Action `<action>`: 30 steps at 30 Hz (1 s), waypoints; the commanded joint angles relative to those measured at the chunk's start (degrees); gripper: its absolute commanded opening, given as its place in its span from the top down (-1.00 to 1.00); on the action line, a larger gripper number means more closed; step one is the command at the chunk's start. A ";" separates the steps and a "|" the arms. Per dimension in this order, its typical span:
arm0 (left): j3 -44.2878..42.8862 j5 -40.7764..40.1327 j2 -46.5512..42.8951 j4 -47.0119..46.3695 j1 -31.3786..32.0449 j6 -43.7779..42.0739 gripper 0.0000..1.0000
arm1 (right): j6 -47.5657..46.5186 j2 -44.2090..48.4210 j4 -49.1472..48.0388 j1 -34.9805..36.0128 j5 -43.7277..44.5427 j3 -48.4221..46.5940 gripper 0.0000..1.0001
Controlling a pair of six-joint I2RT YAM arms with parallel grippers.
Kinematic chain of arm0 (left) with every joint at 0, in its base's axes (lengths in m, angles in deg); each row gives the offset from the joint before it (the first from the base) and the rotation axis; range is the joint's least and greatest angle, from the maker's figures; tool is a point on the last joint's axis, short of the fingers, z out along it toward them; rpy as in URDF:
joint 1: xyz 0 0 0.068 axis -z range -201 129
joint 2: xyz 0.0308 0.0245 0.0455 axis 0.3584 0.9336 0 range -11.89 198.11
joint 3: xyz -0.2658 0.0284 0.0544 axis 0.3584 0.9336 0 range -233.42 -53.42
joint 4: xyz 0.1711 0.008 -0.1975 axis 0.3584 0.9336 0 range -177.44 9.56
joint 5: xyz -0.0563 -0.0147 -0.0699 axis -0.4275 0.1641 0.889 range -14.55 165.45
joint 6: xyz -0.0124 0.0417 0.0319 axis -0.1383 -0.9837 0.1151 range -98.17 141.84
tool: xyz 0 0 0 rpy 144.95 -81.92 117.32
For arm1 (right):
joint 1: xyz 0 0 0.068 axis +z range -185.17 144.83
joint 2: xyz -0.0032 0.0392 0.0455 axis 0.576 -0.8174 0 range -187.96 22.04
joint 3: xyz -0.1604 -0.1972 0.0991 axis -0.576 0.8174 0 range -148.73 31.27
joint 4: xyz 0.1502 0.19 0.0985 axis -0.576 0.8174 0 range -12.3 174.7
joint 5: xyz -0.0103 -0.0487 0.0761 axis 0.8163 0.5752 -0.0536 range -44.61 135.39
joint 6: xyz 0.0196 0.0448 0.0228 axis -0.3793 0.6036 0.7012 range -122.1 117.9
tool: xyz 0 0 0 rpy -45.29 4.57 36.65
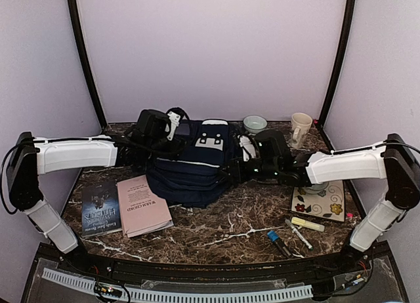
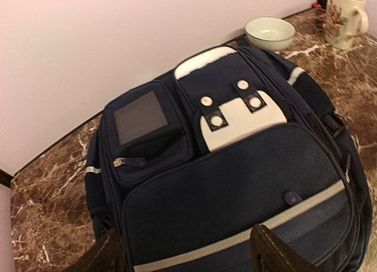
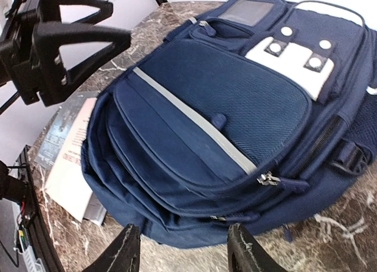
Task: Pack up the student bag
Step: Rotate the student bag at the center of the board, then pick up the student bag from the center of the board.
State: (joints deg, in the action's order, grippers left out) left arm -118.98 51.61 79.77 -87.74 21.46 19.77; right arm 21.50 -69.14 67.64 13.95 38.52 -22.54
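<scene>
Stationery sits nearest the arms on the right: a yellow highlighter [image 1: 307, 223] and a blue-capped marker [image 1: 273, 237]. Over on the left, a dark paperback book [image 1: 100, 210] and a pink softcover booklet [image 1: 144, 204] lie side by side on the brown marble-look tabletop [image 1: 223, 234].

Mid-table between both arms is the big navy-blue fabric student bag [image 1: 190, 168] with the white stripe, lying on its back, front pocket up. The left gripper [image 2: 191, 257] hovers at its left side, fingers spread with nothing in them. The right gripper [image 3: 185, 251] is just beside its right side, also spread and empty.

Honestly the bag looks soft and floppy, so I'd guess it sags and bunches when pulled rather than moving as one piece. The coarse weave should be grippy, not slick. Best handle is probably the small metal zipper pull [image 3: 268, 178] on the side facing the right gripper, or a thick seam edge.

Behind it all: a pale green bowl [image 1: 254, 124] and a cream mug [image 1: 300, 128].
</scene>
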 commanded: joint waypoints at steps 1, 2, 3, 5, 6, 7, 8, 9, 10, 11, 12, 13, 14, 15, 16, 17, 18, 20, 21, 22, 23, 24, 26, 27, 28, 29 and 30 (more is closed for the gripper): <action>5.78 10.37 -4.47 -9.99 0.71 -6.81 -0.51 | -1.18 3.53 -3.43 0.00 5.33 4.00 -0.03; 7.53 12.71 -5.12 -12.14 0.70 -8.73 -0.52 | -0.98 4.35 -3.74 -0.06 6.38 4.92 -0.03; 8.90 14.77 -5.87 -14.41 0.74 -10.74 -0.53 | -0.85 5.22 -4.21 -0.02 7.46 5.98 -0.03; 11.09 17.62 -7.03 -18.48 0.70 -13.21 -0.54 | -0.91 7.06 -5.69 -0.02 9.41 8.27 -0.03; 11.49 18.71 -7.49 -19.30 0.71 -13.52 -0.54 | -0.92 8.05 -6.29 -0.07 10.51 9.46 -0.04; 11.67 20.17 -7.76 -19.48 0.70 -13.57 -0.54 | -0.80 9.03 -6.51 0.04 11.51 10.36 -0.04; 11.69 21.96 -7.88 -19.36 0.70 -13.97 -0.53 | -0.75 9.87 -6.16 0.02 12.36 10.97 -0.04; 11.73 24.07 -7.85 -18.95 0.70 -14.58 -0.53 | -0.81 11.10 -5.41 0.01 13.12 11.36 -0.04; 11.75 26.44 -7.75 -18.57 0.70 -15.41 -0.51 | -0.76 12.17 -4.79 0.04 13.87 11.86 -0.04; 11.77 28.38 -7.53 -18.17 0.70 -16.10 -0.51 | -0.68 13.19 -4.78 0.01 14.26 12.65 -0.08; 11.84 29.84 -7.35 -17.68 0.70 -16.65 -0.50 | -0.78 14.22 -5.02 -0.05 14.30 13.66 -0.13; 11.92 31.18 -7.16 -17.10 0.71 -17.35 -0.50 | -0.93 15.33 -5.87 -0.01 14.54 15.08 -0.18; 11.99 33.49 -7.05 -16.44 0.70 -17.81 -0.50 | -1.12 16.20 -6.78 -0.05 14.99 16.94 -0.20; 12.15 35.28 -6.96 -15.81 0.71 -18.26 -0.50 | -1.22 16.89 -7.44 -0.04 15.82 17.90 -0.21; 12.25 37.09 -6.93 -15.25 0.78 -18.71 -0.50 | -1.33 17.25 -8.28 -0.05 16.42 18.88 -0.21; 12.29 38.77 -6.89 -14.69 0.86 -18.89 -0.50 | -1.60 17.41 -8.91 -0.01 16.93 19.51 -0.21; 12.33 40.04 -6.78 -14.30 1.04 -19.30 -0.50 | -1.81 17.32 -9.41 -0.03 17.34 20.06 -0.22; 12.27 41.27 -6.31 -13.63 1.57 -20.15 -0.50 | -2.28 16.91 -10.43 0.00 17.55 20.81 -0.22; 12.14 41.55 -5.94 -13.44 1.96 -20.62 -0.50 | -2.51 16.64 -10.80 -0.03 17.36 21.02 -0.23; 11.98 41.55 -5.32 -13.53 2.43 -20.71 -0.49 | -2.77 16.36 -11.23 -0.06 17.00 21.33 -0.23; 11.49 41.35 -4.55 -13.29 2.84 -20.73 -0.49 | -3.01 16.11 -11.72 -0.06 16.76 21.70 -0.23; 10.86 41.17 -3.67 -13.06 3.26 -20.70 -0.49 | -3.22 15.85 -12.37 -0.03 16.61 22.11 -0.23; 9.57 39.68 -1.42 -12.55 4.70 -20.53 -0.49 | -3.65 15.33 -13.38 -0.04 16.66 22.87 -0.23; 8.85 38.58 -0.13 -12.09 5.53 -20.52 -0.49 | -3.81 15.04 -13.90 -0.01 16.97 23.19 -0.24; 7.98 37.05 1.24 -11.68 6.46 -20.41 -0.48 | -4.14 14.73 -14.50 -0.07 17.12 23.53 -0.23; 7.15 35.45 2.77 -11.00 7.49 -20.29 -0.46 | -4.50 14.24 -15.26 -0.02 17.09 23.96 -0.24; 6.59 33.88 4.72 -10.72 8.40 -20.14 -0.44 | -4.78 13.92 -15.85 -0.07 17.34 24.26 -0.24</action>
State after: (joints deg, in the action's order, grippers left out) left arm -109.51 89.27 79.90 -101.25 26.88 0.10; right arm 18.61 -53.79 57.01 13.95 54.50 0.11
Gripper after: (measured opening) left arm 0.733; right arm 0.618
